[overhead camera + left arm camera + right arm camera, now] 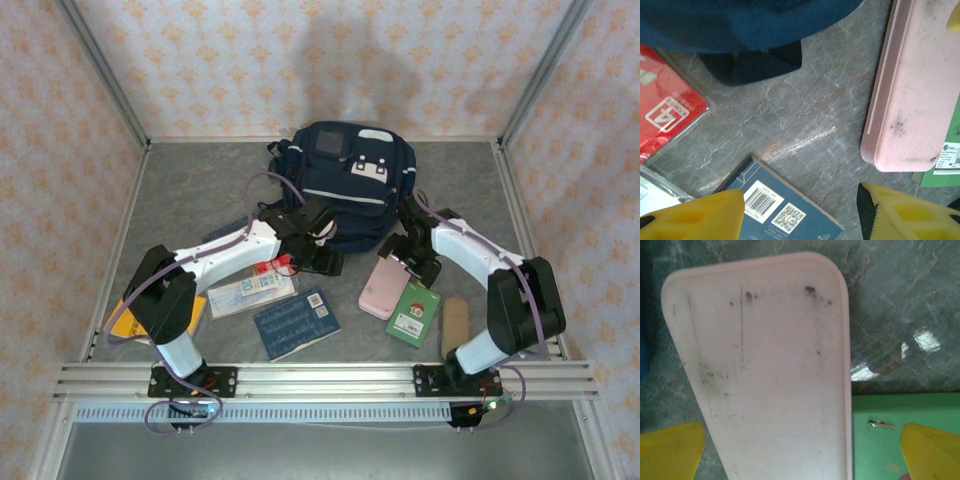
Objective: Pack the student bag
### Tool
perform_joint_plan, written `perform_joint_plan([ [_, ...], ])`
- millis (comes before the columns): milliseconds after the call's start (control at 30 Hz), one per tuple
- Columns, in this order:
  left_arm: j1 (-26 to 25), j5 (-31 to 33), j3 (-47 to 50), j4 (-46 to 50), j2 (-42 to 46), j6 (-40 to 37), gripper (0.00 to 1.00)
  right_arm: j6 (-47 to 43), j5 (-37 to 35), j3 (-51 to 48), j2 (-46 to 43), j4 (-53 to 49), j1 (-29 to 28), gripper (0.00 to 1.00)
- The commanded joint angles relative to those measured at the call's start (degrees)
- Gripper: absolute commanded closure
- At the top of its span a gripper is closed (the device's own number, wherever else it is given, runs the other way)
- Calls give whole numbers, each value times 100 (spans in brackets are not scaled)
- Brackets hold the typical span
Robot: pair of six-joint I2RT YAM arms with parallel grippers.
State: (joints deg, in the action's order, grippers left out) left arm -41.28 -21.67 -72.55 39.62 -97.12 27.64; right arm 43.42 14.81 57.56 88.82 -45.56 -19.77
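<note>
Pink case (382, 288), green card (414, 314), blue booklet (296, 325) before student bag (345, 185)

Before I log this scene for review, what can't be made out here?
Whether the student bag is open or zipped: top view, the left arm covers its near edge.
The yellow item: top view, mostly under that arm.
The pink case: right wrist view, near end cut off by the bottom edge.
Print on the blue booklet: left wrist view, blurred.

Two white-shelled arms (225, 250) with black joints (165, 300), looping purple cables (264, 178) and bright yellow pincer fingertips (695, 215).
</note>
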Motion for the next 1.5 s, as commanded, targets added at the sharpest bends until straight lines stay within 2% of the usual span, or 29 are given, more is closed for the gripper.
perform_joint_plan([
  [0,-21,172,311,-6,383,84,38,405,-294,190,402,35,-75,1],
  [267,-12,198,627,-24,632,90,38,108,-356,509,1019,83,-263,1],
  [567,-8,165,873,-64,796,135,39,-58,-337,654,1081,-31,-417,1],
  [1100,-13,134,1133,-171,900,101,39,801,93,179,301,232,-512,1],
  [1467,-12,93,1146,-222,826,93,39,914,158,81,250,334,-616,1],
])
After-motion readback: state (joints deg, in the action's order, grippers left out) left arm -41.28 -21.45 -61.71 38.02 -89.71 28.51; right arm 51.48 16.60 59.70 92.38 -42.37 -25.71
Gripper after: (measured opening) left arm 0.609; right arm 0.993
